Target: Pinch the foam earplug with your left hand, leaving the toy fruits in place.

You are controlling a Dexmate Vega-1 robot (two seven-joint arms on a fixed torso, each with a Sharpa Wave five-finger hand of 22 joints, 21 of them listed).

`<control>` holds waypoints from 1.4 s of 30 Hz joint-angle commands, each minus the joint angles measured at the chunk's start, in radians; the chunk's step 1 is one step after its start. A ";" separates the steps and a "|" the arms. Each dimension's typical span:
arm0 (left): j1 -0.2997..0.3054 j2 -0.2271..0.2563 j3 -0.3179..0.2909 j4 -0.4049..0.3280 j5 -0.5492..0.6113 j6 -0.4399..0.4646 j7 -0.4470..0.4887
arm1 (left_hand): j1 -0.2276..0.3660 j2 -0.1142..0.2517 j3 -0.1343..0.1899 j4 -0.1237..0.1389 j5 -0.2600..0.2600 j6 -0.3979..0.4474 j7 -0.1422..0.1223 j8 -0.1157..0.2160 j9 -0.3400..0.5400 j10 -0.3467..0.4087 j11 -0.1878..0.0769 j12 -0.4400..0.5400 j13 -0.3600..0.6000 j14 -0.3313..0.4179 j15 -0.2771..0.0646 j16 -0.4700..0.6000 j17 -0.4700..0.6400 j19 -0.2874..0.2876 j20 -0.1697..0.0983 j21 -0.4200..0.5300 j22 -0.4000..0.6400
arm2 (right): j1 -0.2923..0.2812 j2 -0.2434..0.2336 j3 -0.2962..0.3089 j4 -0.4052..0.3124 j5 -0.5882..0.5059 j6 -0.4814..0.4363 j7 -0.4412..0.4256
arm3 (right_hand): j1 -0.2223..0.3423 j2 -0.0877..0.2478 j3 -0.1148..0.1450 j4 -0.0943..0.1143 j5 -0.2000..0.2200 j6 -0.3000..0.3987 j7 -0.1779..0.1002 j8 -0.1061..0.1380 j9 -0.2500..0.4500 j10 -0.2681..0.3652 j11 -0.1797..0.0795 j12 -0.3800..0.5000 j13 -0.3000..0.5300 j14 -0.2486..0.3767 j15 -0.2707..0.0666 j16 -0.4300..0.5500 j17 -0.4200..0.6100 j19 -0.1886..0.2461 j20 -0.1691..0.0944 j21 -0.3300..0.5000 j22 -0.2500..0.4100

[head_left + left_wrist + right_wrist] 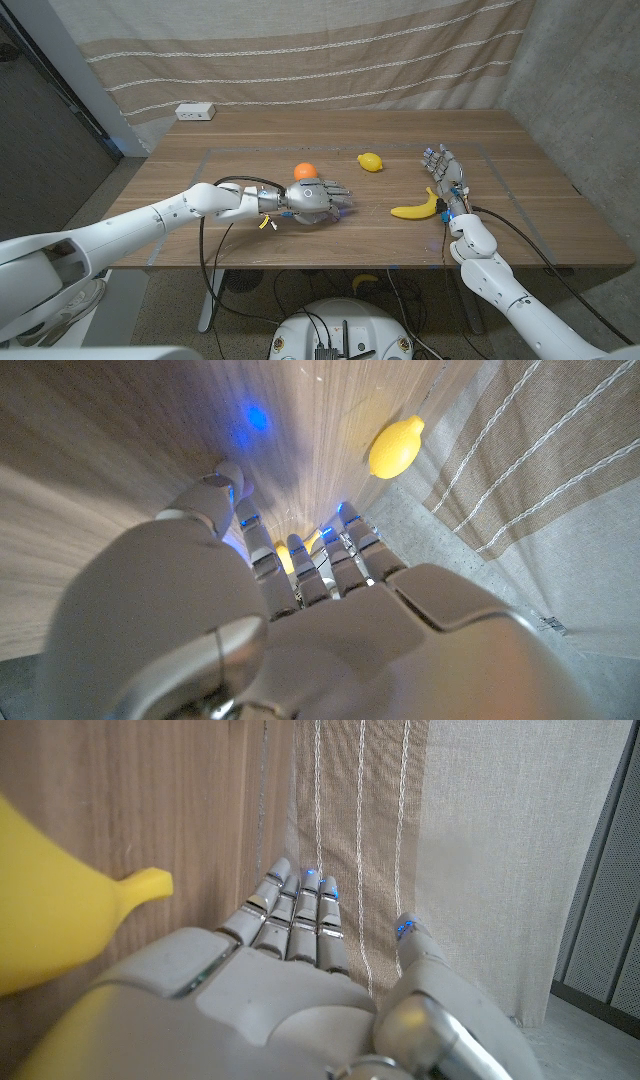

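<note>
We see the left robot hand spread, empty, low over the counter. We cannot find the earplug. Locate it first; steer clear of orange and lemon.

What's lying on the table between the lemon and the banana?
Nothing; in the head view, bare wood separates the lemon from the banana.

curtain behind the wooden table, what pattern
Beige fabric curtain with thin white horizontal stripes; clearest in the head view.
</note>
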 commanded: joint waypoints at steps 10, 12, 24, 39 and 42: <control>-0.012 -0.027 0.015 0.021 -0.037 -0.039 -0.096 | 0.064 0.037 -0.023 -0.003 0.012 0.164 0.056 0.051 0.008 0.047 -0.007 0.002 0.001 0.025 -0.109 -0.001 0.003 0.015 0.000 -0.016 0.006 | -0.016 -0.007 0.011 -0.018 -0.004 0.015 -0.008 | -0.012 0.004 0.001 -0.003 0.003 0.007 0.000 0.002 0.005 0.010 0.000 0.006 0.004 0.013 0.001 0.001 -0.002 0.013 0.002 -0.005 0.004; -0.013 -0.028 0.014 0.018 -0.049 -0.045 -0.125 | 0.078 0.043 -0.029 -0.004 0.012 0.207 0.076 0.060 0.010 0.063 -0.019 0.004 0.001 0.025 -0.116 -0.003 0.002 0.018 -0.003 -0.020 0.006 | -0.019 -0.008 0.013 -0.022 -0.006 0.016 -0.012 | -0.013 0.004 0.001 -0.002 0.003 0.007 0.000 0.002 0.005 0.011 -0.001 0.006 0.004 0.013 0.000 0.001 -0.002 0.014 0.002 -0.005 0.004; 0.004 -0.026 0.013 0.007 -0.047 -0.021 -0.151 | 0.132 0.056 -0.052 -0.005 0.015 0.291 0.138 0.076 0.028 0.137 -0.032 0.012 0.001 0.051 -0.141 -0.002 0.000 0.036 -0.023 -0.029 0.006 | -0.031 -0.015 0.018 -0.036 -0.008 0.018 -0.015 | -0.016 0.005 0.001 -0.002 0.003 0.011 0.000 0.002 0.005 0.017 -0.002 0.007 0.006 0.016 -0.001 0.001 -0.002 0.016 0.001 -0.010 0.004; 0.066 -0.017 -0.024 -0.048 -0.043 0.090 -0.183 | 0.022 0.234 -0.089 0.097 0.056 0.023 0.118 0.189 0.304 0.074 0.050 -0.015 0.020 -0.005 -0.081 0.002 0.033 0.024 -0.011 -0.030 0.025 | -0.032 -0.015 0.019 -0.033 -0.011 0.026 -0.010 | -0.019 0.005 0.000 -0.001 0.002 0.013 0.001 0.002 0.006 0.018 -0.001 0.006 0.007 0.017 0.001 0.001 -0.003 0.020 0.001 -0.014 0.004; 0.072 -0.019 -0.031 -0.055 -0.048 0.104 -0.192 | -0.012 0.250 -0.081 0.140 0.092 -0.073 0.125 0.246 0.413 0.063 0.070 -0.015 0.027 -0.012 -0.065 0.004 0.040 0.020 -0.008 -0.020 0.033 | -0.037 -0.015 0.021 -0.037 -0.010 0.029 -0.012 | -0.020 0.004 0.000 -0.001 0.002 0.014 0.001 0.002 0.006 0.019 0.000 0.006 0.007 0.018 0.000 0.001 -0.003 0.020 0.002 -0.015 0.004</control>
